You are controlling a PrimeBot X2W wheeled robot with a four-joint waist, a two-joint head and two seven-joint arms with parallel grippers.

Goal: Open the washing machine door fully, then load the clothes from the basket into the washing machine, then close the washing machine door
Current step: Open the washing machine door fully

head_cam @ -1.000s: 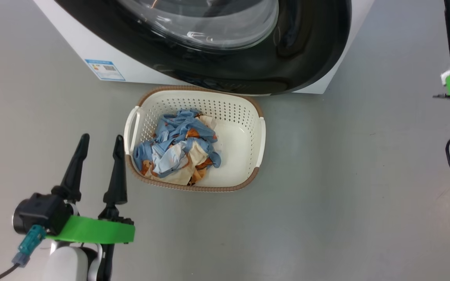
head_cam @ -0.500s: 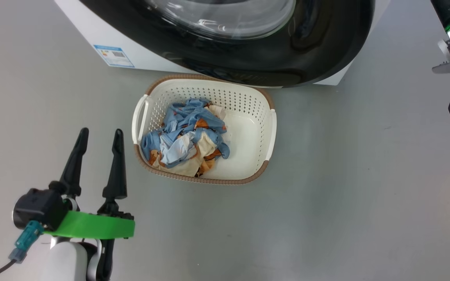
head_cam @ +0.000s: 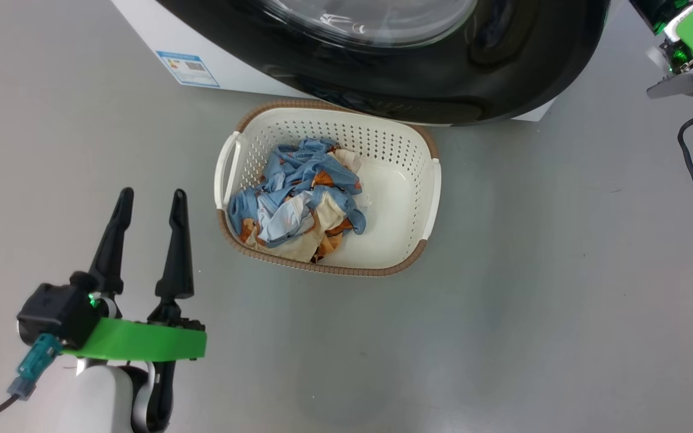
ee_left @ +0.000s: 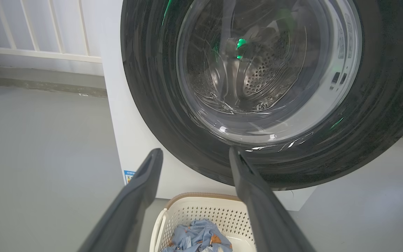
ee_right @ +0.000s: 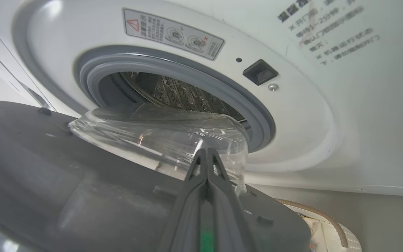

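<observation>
Right gripper (ee_right: pixel 206 151), pinched tight, is hovering upper right by the washing machine door (ee_right: pixel 47 175); left gripper (head_cam: pixel 151 197) is gaping wide, lower left.

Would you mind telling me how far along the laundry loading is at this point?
Done: the door is unlatched and swung partway off the drum. In hand: the shut right gripper is at the door's inner side, apparently placed to push it wider. To do: the clothes all lie in the basket, the open left gripper beside it holds nothing, and the door must be closed afterwards.
</observation>
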